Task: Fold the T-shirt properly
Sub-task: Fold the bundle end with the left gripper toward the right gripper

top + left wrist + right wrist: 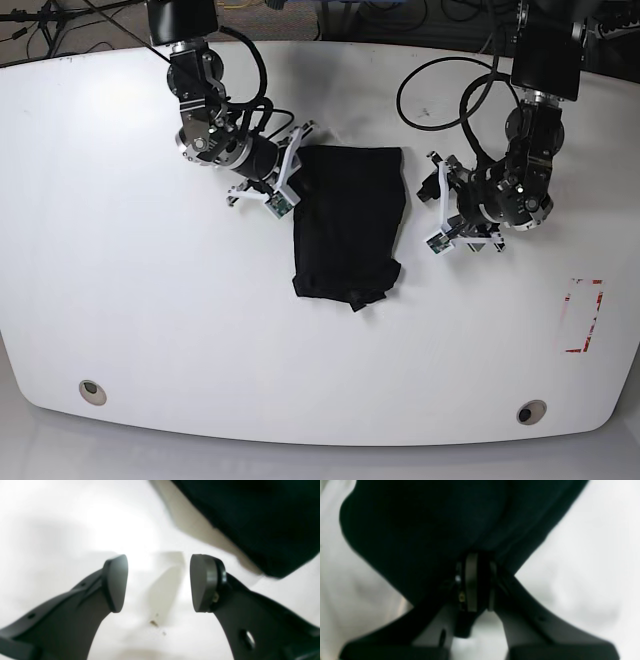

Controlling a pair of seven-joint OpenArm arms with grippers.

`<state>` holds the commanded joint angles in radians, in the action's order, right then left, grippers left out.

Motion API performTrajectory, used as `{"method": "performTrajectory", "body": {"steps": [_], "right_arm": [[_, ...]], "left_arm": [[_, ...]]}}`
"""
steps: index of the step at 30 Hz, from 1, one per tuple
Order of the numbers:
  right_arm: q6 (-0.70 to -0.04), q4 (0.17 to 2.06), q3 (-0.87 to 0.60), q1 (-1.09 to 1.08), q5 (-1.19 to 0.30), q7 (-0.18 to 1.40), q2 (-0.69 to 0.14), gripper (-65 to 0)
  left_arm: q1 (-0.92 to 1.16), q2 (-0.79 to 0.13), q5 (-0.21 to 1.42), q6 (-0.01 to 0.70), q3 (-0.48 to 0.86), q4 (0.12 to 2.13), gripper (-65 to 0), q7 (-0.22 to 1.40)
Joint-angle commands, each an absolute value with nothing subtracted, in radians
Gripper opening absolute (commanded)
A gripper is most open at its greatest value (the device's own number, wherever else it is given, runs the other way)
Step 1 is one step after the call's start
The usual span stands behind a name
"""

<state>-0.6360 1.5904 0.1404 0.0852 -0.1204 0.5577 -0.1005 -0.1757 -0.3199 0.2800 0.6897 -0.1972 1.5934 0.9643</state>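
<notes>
Base view is the clean one: evenly bright overhead light, sharp all over, only short soft shadows under the arms, and the table (120, 300) edge bows a bit toward 6 o'clock. Both wrist views are soft and washed out. In the left wrist view the white surface blows out around 11 o'clock, and the T-shirt (250, 517) at 1 o'clock is a smeared dark mass. In the right wrist view the cloth is near-black, detail crushed.
</notes>
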Motion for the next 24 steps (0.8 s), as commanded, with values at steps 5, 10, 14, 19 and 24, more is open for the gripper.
{"method": "performTrajectory", "body": {"steps": [5,10,14,19,24], "right_arm": [[-0.636,1.659,0.140,0.087,-0.120,0.599,-0.097,-59.9],[-0.636,1.756,0.139,0.081,-0.120,0.662,-0.102,-59.9],[-0.636,1.814,0.137,0.079,-0.119,0.690,-0.130,-59.9],[-0.636,1.836,0.059,0.079,-0.122,0.696,-0.139,-59.9],[-0.645,1.837,-0.071,0.079,-0.127,0.696,-0.137,-59.9]], "left_arm": [[-0.191,-0.318,0.280,0.690,-0.183,1.710,-28.3,1.015],[-0.222,-0.263,0.272,0.682,-0.148,1.805,-28.3,1.047],[-0.229,-0.191,0.249,0.627,-0.147,1.819,-28.2,1.046],[-0.228,-0.058,0.151,0.443,-0.153,1.814,-27.9,1.041],[-0.186,0.056,0.071,0.343,-0.171,1.790,-27.8,0.954]]}}
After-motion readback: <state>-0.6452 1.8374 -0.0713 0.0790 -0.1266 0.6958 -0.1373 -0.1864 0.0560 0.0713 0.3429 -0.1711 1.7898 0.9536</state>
